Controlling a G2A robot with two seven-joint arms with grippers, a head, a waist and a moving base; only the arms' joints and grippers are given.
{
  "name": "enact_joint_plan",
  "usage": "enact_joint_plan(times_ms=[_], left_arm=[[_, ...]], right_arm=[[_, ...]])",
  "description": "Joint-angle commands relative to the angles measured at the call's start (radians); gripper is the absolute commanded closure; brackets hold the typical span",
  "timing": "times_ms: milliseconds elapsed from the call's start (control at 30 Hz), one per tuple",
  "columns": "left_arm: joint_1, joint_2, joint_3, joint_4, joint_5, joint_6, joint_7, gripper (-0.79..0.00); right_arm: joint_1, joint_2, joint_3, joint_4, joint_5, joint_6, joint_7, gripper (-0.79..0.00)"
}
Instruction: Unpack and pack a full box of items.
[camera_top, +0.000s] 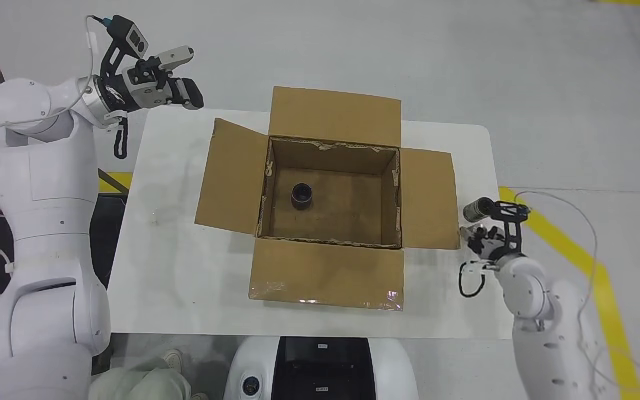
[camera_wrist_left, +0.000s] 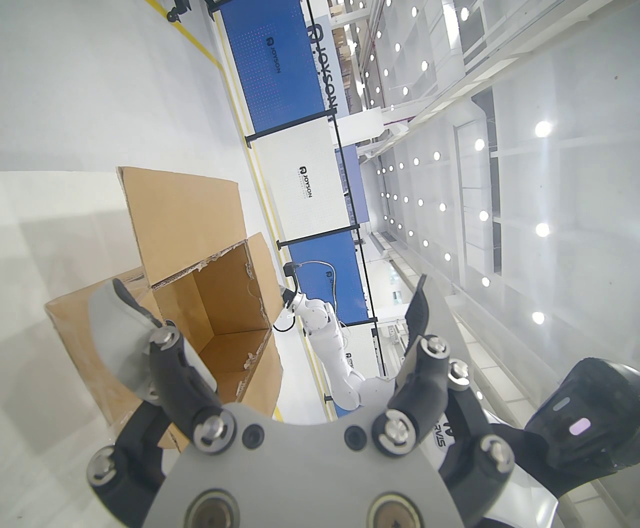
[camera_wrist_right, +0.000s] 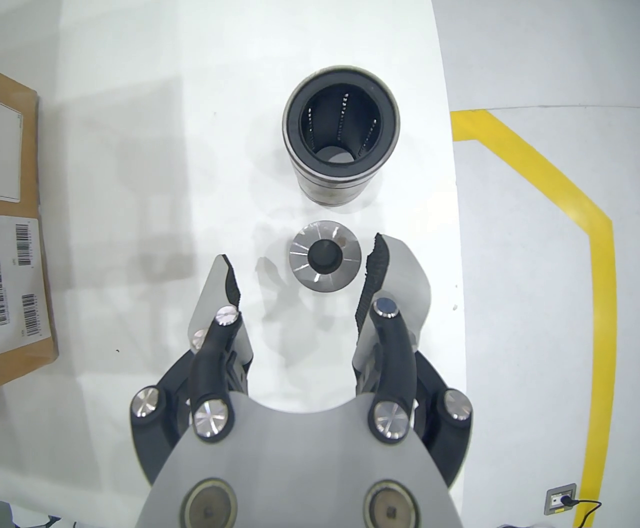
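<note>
An open cardboard box (camera_top: 330, 190) sits mid-table with its flaps spread, and one dark ring-shaped part (camera_top: 301, 195) lies on its floor. To the right of the box, a black and steel cylinder (camera_wrist_right: 341, 150) stands upright on the table (camera_top: 170, 250); in the top view this cylinder (camera_top: 478, 209) is beside the right flap. A small steel cone-shaped piece (camera_wrist_right: 325, 256) sits just in front of it. My right gripper (camera_wrist_right: 302, 267) hovers open over that piece, its fingertips on either side. My left gripper (camera_wrist_left: 270, 300) is open and holds nothing, raised off the table's far left corner (camera_top: 195, 78).
The table's right edge runs close beside the cylinder and the right gripper. A labelled box flap (camera_wrist_right: 20, 225) lies on the other side of that gripper. A yellow line (camera_top: 560, 240) marks the floor past the right edge. Bare table surrounds the box.
</note>
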Motion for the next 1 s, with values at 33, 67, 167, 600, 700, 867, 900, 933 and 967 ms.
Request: enact_joint_plan(times_ms=[33, 67, 167, 600, 700, 867, 900, 933, 967], left_arm=[[0.0, 0.0, 0.0, 0.0, 0.0, 0.0, 0.0, -0.785], [0.0, 0.0, 0.0, 0.0, 0.0, 0.0, 0.0, -0.785], [0.0, 0.0, 0.0, 0.0, 0.0, 0.0, 0.0, -0.785], [0.0, 0.0, 0.0, 0.0, 0.0, 0.0, 0.0, -0.785], [0.0, 0.0, 0.0, 0.0, 0.0, 0.0, 0.0, -0.785], [0.0, 0.0, 0.0, 0.0, 0.0, 0.0, 0.0, -0.785], [0.0, 0.0, 0.0, 0.0, 0.0, 0.0, 0.0, -0.785], [0.0, 0.0, 0.0, 0.0, 0.0, 0.0, 0.0, -0.785], [0.0, 0.0, 0.0, 0.0, 0.0, 0.0, 0.0, -0.785]], right_arm=[[0.009, 0.002, -0.003, 0.013, -0.004, 0.0, 0.001, -0.511], [0.012, 0.002, -0.004, 0.017, -0.005, 0.002, 0.002, -0.508], [0.019, 0.003, -0.006, 0.033, -0.01, 0.012, -0.002, -0.486], [0.036, 0.006, -0.026, 0.071, 0.0, 0.029, -0.036, -0.234], [0.039, 0.007, -0.03, 0.074, 0.0, 0.029, -0.04, -0.034], [0.043, 0.009, -0.035, 0.078, 0.001, 0.025, -0.043, 0.0], [0.043, 0.009, -0.036, 0.077, 0.001, 0.024, -0.043, 0.0], [0.043, 0.009, -0.037, 0.075, 0.0, 0.024, -0.042, 0.0], [0.041, 0.01, -0.039, 0.07, 0.0, 0.022, -0.041, 0.0]])
